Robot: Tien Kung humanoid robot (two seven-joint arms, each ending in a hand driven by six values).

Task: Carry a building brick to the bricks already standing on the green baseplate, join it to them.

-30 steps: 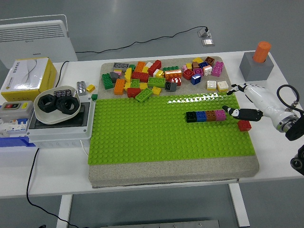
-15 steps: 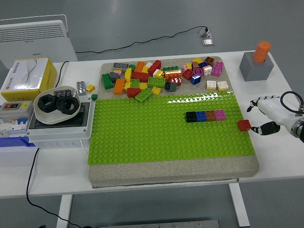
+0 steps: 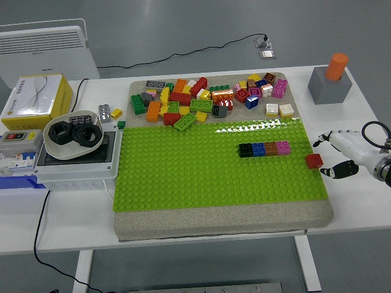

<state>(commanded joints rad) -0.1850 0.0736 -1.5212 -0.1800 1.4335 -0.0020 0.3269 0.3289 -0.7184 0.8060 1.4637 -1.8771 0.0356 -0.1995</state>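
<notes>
A short row of four bricks, black, blue, brown and magenta from left to right, stood pressed onto the green baseplate in its upper right part. At about four o'clock from that row, a single red brick sat at the baseplate's right edge, near the magenta end but clearly apart from it, so the join had not been made. Whether it rested on the studs or just off them on the grey mat could not be told.

The right hand lay at three o'clock from the red brick, just beside it over the white table, its fingers spread and loose and gripping nothing. The left hand was out of sight.

At twelve o'clock from the baseplate, the heap of loose bricks lay on the far part of the mat.

As a judgement, the brick had been brought most of the way: what remained was to take hold of it, bring it toward ten o'clock to the magenta end, line up the studs and press it down.
</notes>
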